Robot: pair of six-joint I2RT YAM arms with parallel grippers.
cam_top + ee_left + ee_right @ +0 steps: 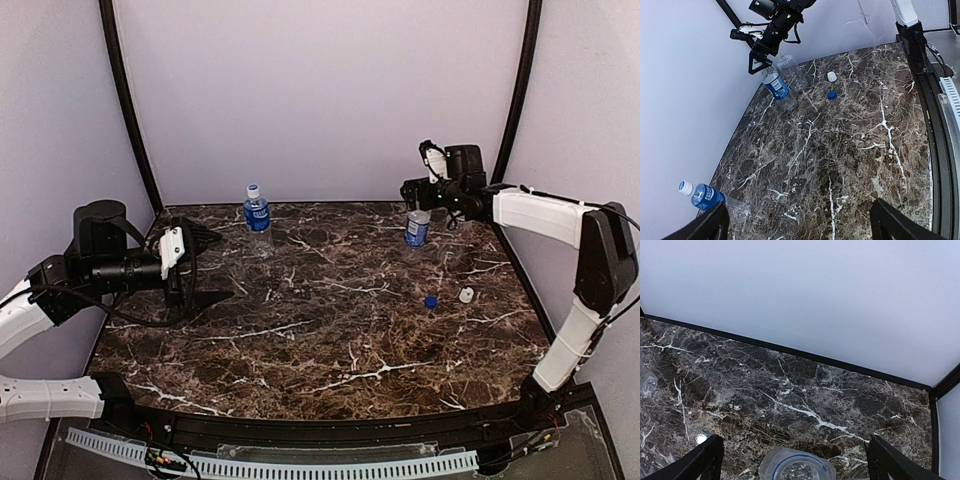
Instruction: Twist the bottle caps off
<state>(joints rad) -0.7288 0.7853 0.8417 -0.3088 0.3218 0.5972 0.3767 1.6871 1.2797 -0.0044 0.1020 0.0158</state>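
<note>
The Pepsi bottle stands uncapped at the back right, directly under my right gripper. In the right wrist view its open mouth sits low between the wide-apart fingers of the right gripper, which is open and touches nothing. A plain bottle stands just to the right of the Pepsi bottle. A blue cap and a white cap lie loose on the table. The blue-label bottle stands at the back left with its white cap on. My left gripper hovers open to its left, empty.
The dark marble table is bounded by a black rim and pale walls behind and at both sides. The right arm reaches in from the right edge. A perforated white strip runs along the near edge.
</note>
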